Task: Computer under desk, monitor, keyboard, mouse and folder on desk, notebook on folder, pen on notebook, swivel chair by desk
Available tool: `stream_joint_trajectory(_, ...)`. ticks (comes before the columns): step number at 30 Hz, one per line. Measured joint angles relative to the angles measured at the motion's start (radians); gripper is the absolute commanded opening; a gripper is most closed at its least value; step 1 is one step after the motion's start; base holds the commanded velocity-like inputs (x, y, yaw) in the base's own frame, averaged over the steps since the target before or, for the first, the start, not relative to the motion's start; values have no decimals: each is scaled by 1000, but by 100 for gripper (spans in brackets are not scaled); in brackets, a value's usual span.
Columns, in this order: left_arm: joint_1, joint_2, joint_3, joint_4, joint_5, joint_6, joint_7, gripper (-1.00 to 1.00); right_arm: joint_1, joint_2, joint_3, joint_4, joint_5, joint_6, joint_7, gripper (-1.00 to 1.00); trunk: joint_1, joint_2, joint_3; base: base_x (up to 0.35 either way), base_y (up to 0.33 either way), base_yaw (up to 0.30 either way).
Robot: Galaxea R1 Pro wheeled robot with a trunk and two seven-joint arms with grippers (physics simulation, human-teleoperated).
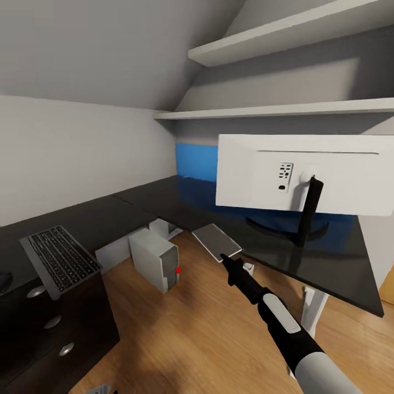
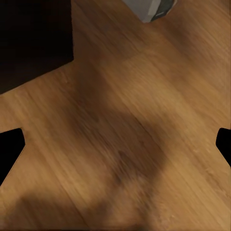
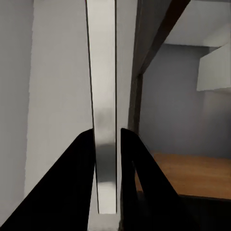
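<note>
Showing the corner of an attic room, the head view is centred on the black L-shaped desk [image 1: 164,202], to which all positions are referred. The monitor [image 1: 306,172] is stood on the desk's right wing, its white back turned to the camera and its black stem rising from a round foot. A blue panel [image 1: 194,161] is seen against the wall at the back of the desk, behind the monitor. The computer [image 1: 156,265] is set on the wooden floor [image 1: 186,339] in the desk's inner corner, partly under its front edge, with a red dot on its front; one of its corners is also caught in the left wrist view [image 2: 151,8]. The keyboard [image 1: 60,262] is laid at a tilt on the desk's left end, above dark drawers [image 1: 54,334] with round knobs. Two pale shelves [image 1: 284,109] are fixed to the wall above the desk. The right gripper [image 1: 224,257] is extended to the desk's front edge and is clamped on a thin grey pad [image 1: 216,241]; in the right wrist view the pad [image 3: 103,96] is seen edge-on between the closed-in fingers [image 3: 82,159]. Whether the pad touches the desk cannot be told. The left gripper [image 2: 115,144] is held over the floor beside the drawers, its fingertips [image 2: 9,149] spread wide apart with nothing between them.
</note>
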Motion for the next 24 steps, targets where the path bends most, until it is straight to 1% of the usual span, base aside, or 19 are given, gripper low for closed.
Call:
stream_joint_trajectory(3, 0, 0, 0, 0, 0, 0, 0, 100, 0, 0, 5, 0, 0, 0, 0, -100, 0, 0, 0, 0, 0, 279)
stream_joint_trajectory(6, 0, 0, -1, 0, 0, 1, 0, 100, 0, 0, 36, -1, 1, -1, 1, -100, 0, 0, 0, 0, 0, 279)
stream_joint_trajectory(9, 0, 0, -1, 1, 0, 1, 0, 100, 0, 0, 52, -2, 1, -2, 1, -100, 0, 0, 0, 0, 0, 279)
stream_joint_trajectory(14, 0, 0, -2, 2, 0, 1, 0, 100, 0, 0, 59, -6, 2, -3, 1, -100, 0, 0, 0, 0, 0, 263)
stream_joint_trajectory(19, 0, 0, -3, 2, 0, 1, -1, 100, 0, -1, 62, -8, 0, 9, 6, -100, -19, 35, 16, 0, 0, 84)
stream_joint_trajectory(21, 0, 0, -2, 2, 0, 1, -1, 100, 0, -2, 62, -8, 0, 37, 7, -100, -27, 49, 22, 0, 0, 17)
stream_joint_trajectory(22, 0, 0, -2, 2, 0, 1, 0, 100, 0, -3, 62, -7, 0, 63, 7, -100, -31, 56, 25, 0, 0, 6)
stream_joint_trajectory(24, 0, 0, -2, 2, 0, 1, 0, 100, 0, -3, 62, -7, -2, 75, 8, -100, -38, 70, 31, 0, 0, 3)
